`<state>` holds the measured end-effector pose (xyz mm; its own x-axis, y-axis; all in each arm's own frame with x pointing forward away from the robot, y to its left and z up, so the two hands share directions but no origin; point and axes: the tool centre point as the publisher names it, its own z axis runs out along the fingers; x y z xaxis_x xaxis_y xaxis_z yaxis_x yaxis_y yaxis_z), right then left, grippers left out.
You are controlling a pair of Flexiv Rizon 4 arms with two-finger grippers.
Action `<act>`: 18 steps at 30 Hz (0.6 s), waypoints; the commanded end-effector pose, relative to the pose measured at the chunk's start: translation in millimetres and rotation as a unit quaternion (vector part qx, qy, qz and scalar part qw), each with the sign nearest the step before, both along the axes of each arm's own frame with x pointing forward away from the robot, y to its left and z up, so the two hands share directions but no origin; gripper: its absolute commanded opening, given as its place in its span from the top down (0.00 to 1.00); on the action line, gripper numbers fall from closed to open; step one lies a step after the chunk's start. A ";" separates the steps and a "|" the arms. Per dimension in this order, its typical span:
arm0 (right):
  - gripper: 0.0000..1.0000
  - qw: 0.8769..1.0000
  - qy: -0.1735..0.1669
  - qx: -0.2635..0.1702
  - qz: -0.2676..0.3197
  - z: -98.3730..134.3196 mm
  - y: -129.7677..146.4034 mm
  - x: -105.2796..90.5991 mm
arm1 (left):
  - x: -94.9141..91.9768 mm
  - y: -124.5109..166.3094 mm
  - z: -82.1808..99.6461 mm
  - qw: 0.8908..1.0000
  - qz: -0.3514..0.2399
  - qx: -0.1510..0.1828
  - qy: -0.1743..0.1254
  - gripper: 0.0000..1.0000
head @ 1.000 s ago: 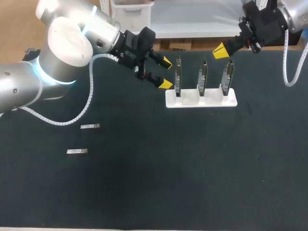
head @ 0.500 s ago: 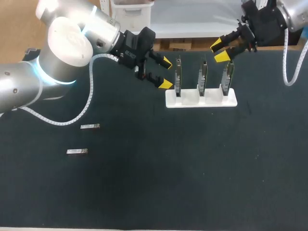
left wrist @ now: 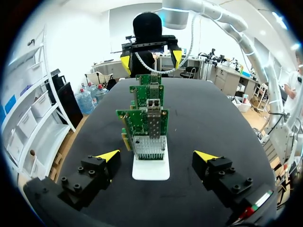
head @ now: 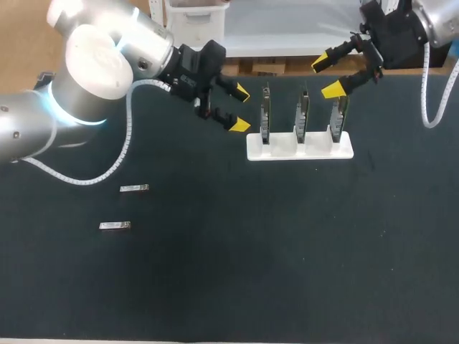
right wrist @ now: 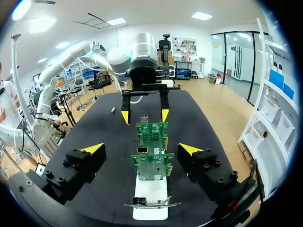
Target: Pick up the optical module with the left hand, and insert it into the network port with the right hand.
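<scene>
Head view first: where do the task's pieces lie?

One optical module (head: pixel 134 188) lies flat on the black table (head: pixel 287 251) toward my left side. A second optical module (head: pixel 115 226) lies near it, closer to the front edge. The two are apart, and nothing touches either.

And the ports?

A white stand (head: pixel 300 147) holds three network cards upright in a row: the left card (head: pixel 265 111), the middle card (head: pixel 303 111) and the right card (head: pixel 339 111). From the left wrist view they line up one behind another. The nearest one carries its network port (left wrist: pixel 154 124), a metal cage, on its face.

How does the left gripper stand?

The left gripper (head: pixel 240 109) hangs just beside the stand's left end, fingers spread wide and holding nothing. Its own camera shows the stand ahead, between the two yellow tips and untouched.

And the right gripper?

The right gripper (head: pixel 326 77) hovers at the table's far edge, near the top of the right card, with its fingers likewise spread and empty. In the right wrist view the row of cards stands ahead between its tips, and the left gripper faces it from the far end.

Does that view show a module?

A thin pale sliver (right wrist: pixel 112 110) on the table beyond the left gripper may be one, but it is too small to be sure.
</scene>
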<state>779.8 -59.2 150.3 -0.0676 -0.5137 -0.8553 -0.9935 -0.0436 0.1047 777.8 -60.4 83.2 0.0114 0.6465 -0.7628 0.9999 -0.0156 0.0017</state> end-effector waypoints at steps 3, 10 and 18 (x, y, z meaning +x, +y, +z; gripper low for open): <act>0.00 1.000 0.000 0.000 0.000 -0.1 0.1 -0.1 | -15.7 32.4 5.3 0.999 0.019 0.028 -0.022 0.00; 0.00 1.000 0.000 0.000 0.000 -0.1 0.1 -0.1 | -27.7 83.1 6.4 0.996 0.028 0.074 -0.029 0.00; 0.00 1.000 0.000 0.000 0.000 -0.1 0.1 -0.1 | -40.8 140.7 3.8 0.988 0.060 0.140 -0.036 0.00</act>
